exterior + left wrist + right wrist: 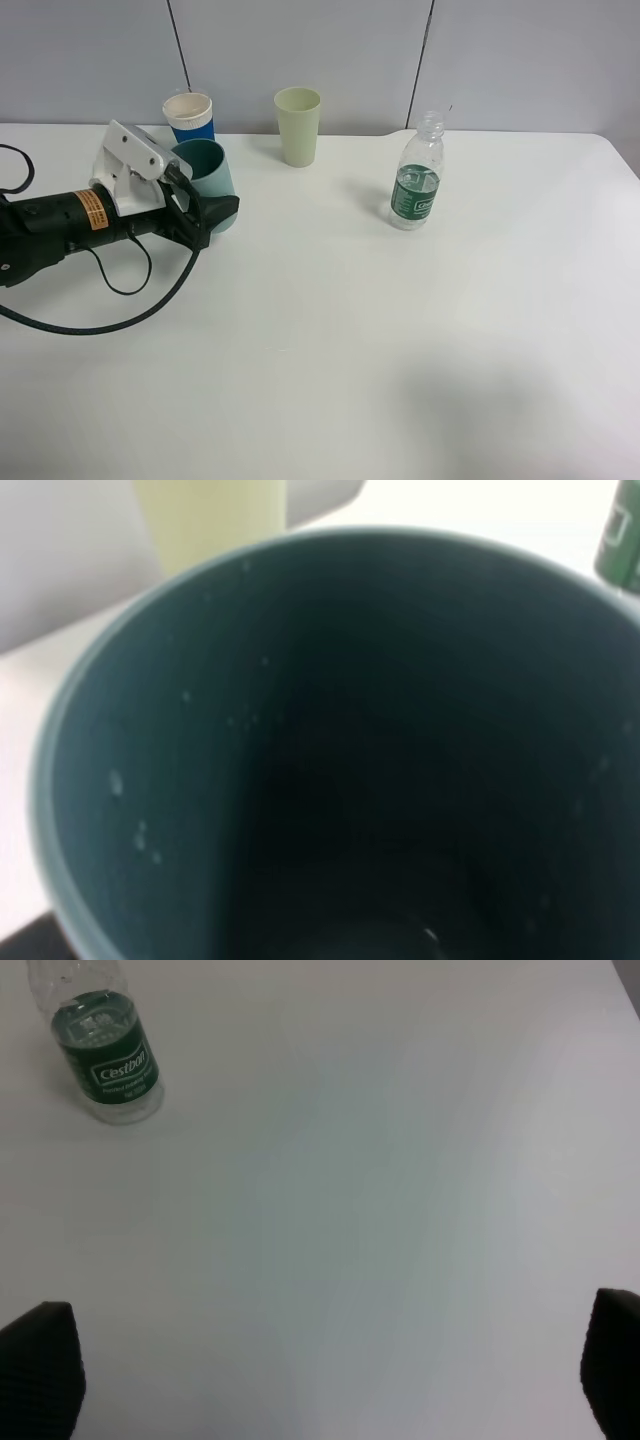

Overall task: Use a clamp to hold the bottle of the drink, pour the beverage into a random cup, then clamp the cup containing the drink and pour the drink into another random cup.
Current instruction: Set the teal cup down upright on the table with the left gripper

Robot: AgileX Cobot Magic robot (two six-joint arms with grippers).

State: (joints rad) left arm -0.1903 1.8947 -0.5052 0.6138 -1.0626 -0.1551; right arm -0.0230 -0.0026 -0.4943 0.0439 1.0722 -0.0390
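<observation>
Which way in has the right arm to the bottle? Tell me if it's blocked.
Probably not blocked: the bottle stands alone on bare table ahead of the right tool, whose fingers are spread wide.

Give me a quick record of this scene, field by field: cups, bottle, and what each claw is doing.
teal cup: tilted, gripped by the left claw
blue cup: upright, behind the teal cup
pale green cup: upright, apart from the others
bottle: upright, no cap, green label
right claw: open above the bare table, holding nothing
table: white
</observation>
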